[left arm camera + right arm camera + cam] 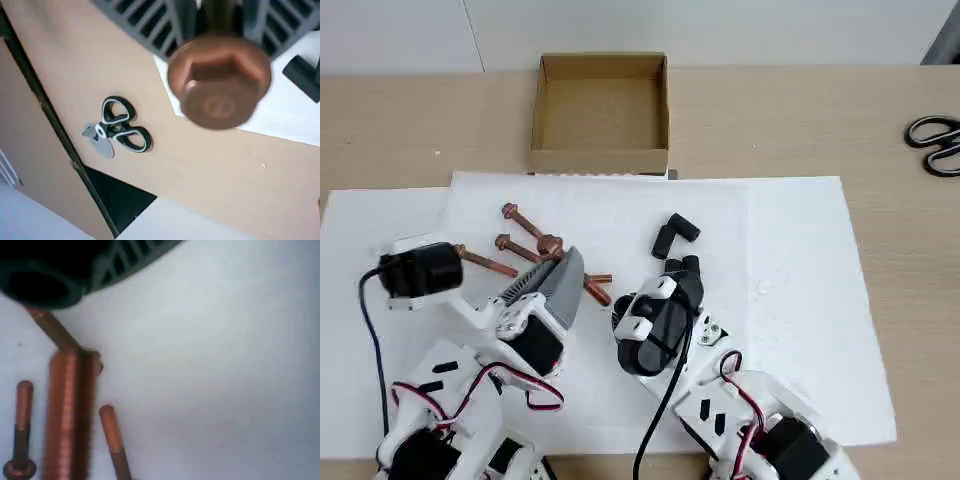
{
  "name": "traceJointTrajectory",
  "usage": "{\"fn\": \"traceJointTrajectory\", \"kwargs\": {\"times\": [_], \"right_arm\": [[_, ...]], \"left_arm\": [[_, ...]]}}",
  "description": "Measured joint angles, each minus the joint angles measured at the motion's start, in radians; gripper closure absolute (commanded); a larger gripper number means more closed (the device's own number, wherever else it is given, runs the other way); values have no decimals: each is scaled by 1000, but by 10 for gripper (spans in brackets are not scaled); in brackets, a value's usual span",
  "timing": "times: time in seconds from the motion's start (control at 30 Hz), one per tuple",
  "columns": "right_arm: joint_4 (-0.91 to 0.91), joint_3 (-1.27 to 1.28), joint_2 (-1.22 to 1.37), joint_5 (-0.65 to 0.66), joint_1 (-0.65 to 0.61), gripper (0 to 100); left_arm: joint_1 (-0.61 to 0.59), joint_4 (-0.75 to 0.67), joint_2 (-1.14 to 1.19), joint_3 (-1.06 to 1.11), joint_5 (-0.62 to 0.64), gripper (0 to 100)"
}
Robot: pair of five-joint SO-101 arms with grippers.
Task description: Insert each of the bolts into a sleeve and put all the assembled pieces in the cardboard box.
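My left gripper (572, 276) is shut on a copper bolt (218, 80) whose hex head faces the left wrist camera between the grey jaws; its threaded end (599, 282) sticks out toward my right gripper (680, 272). That gripper is shut on a black sleeve (40, 287) with its open bore showing, a short gap from the bolt's tip (67, 410). Loose bolts (520, 218) lie on the white paper beyond the left arm, and four loose black sleeves (675, 233) lie beyond the right gripper. The cardboard box (599, 160) stands open at the back.
White paper sheets (790, 260) cover the near table. Black-handled scissors (935, 143) lie at the far right on the bare wood. Loose bolts (114, 440) lie close under the sleeve.
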Motion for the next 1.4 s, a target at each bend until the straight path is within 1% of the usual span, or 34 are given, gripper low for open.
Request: {"fn": "traceJointTrajectory", "kwargs": {"times": [0.2, 0.3, 0.5, 0.77, 1.07, 1.23, 1.4], "right_arm": [[-2, 2, 0, 0, 2, 995], [-2, 3, 0, 0, 2, 995], [0, 5, 2, 0, 3, 995], [0, 3, 2, 0, 2, 995], [0, 3, 2, 0, 2, 995], [0, 5, 2, 0, 3, 995], [-2, 3, 0, 0, 3, 995]], "left_arm": [[55, 0, 0, 6, -5, 995], [63, -3, 2, 41, -5, 995], [63, -11, -5, 55, -5, 995], [63, -58, 0, 58, -11, 995], [63, -60, 0, 72, -11, 995], [63, -101, -5, 109, -60, 995], [64, -120, -5, 112, -61, 995]]}}
